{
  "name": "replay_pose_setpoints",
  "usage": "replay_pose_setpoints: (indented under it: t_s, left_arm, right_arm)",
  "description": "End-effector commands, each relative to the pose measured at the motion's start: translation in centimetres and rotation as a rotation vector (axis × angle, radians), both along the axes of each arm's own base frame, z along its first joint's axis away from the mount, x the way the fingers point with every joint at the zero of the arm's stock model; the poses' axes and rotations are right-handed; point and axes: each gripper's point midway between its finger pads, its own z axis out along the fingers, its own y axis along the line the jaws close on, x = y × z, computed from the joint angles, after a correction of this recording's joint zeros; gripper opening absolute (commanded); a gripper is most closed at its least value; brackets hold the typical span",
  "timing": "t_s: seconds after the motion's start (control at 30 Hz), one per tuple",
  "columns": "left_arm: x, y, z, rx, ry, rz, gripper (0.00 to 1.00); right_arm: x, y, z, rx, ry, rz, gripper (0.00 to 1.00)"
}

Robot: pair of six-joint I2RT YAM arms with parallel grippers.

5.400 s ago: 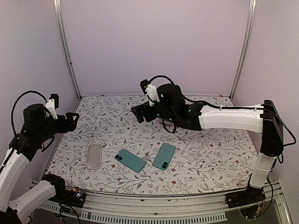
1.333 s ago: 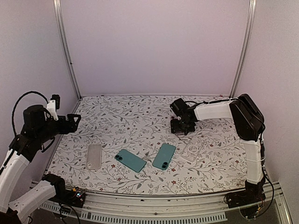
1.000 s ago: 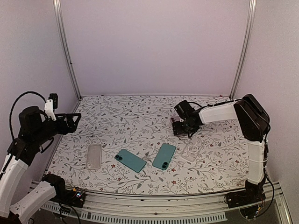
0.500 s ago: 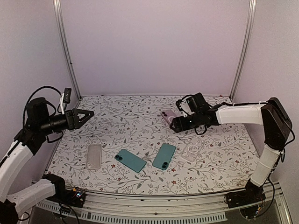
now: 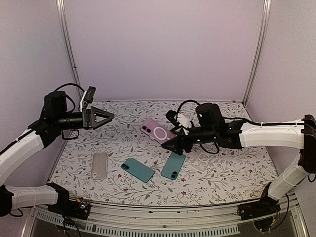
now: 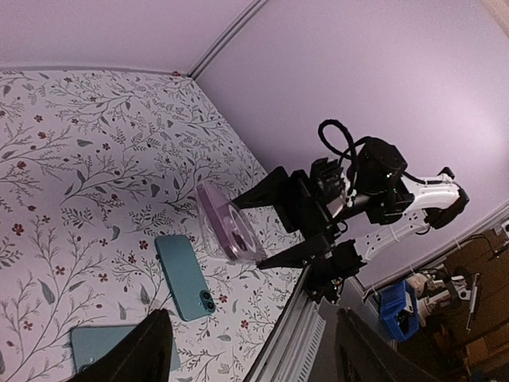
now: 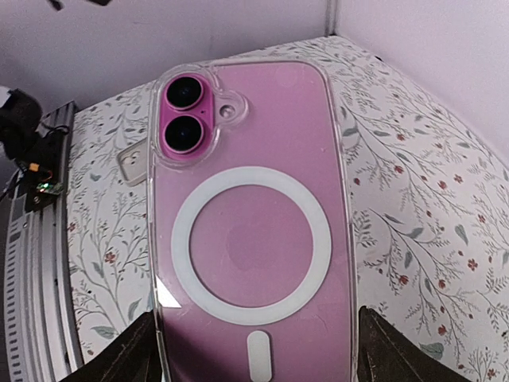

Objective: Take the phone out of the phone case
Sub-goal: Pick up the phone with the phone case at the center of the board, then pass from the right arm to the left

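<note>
This is a robotics lab test cell, not a home or shop. Two white-and-black robot arms, the left arm and the right arm, stand at the near edge of a surface covered with a floral-print sheet. Plain lilac walls close it in on three sides, joined at bare aluminium posts. A slotted metal rail runs along the front, with a small circuit board and loose black cables. Past the surface edge, the left wrist view shows a dim room with a blue bin and indistinct equipment.
</note>
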Motion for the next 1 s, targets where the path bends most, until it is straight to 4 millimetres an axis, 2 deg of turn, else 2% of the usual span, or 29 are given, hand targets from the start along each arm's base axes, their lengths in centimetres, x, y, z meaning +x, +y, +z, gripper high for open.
replay_pose_setpoints:
  t_s: [0.0, 0.07, 0.17, 0.47, 0.57, 0.97]
  left_arm:
    - [0.0, -1.3, 0.9, -0.005, -0.009, -0.064, 0.72]
    - [0.2, -1.7, 0.7, 0.002, 0.010, -0.073, 0.72]
    - [0.4, -3.1, 0.2, 0.018, 0.043, -0.106, 0.69]
    - [-0.9, -5.9, 0.3, 0.025, 0.054, -0.190, 0.65]
    - [-1.0, -6.4, 0.4, 0.025, 0.063, -0.197, 0.63]
    - [-2.1, -7.3, -0.3, 0.047, 0.080, -0.239, 0.46]
  right_arm:
    - [-4.2, 1.9, 7.1, 0.155, -0.249, 0.218, 0.00]
    - [-6.1, 2.5, 7.7, 0.159, -0.301, 0.284, 0.00]
    - [-7.7, 3.2, 8.5, 0.159, -0.362, 0.335, 0.00]
    - [-7.9, 4.5, 8.5, 0.113, -0.422, 0.332, 0.00]
    - [-7.6, 4.8, 8.2, 0.086, -0.434, 0.321, 0.00]
    - [-6.6, 5.7, 7.2, -0.009, -0.465, 0.281, 0.00]
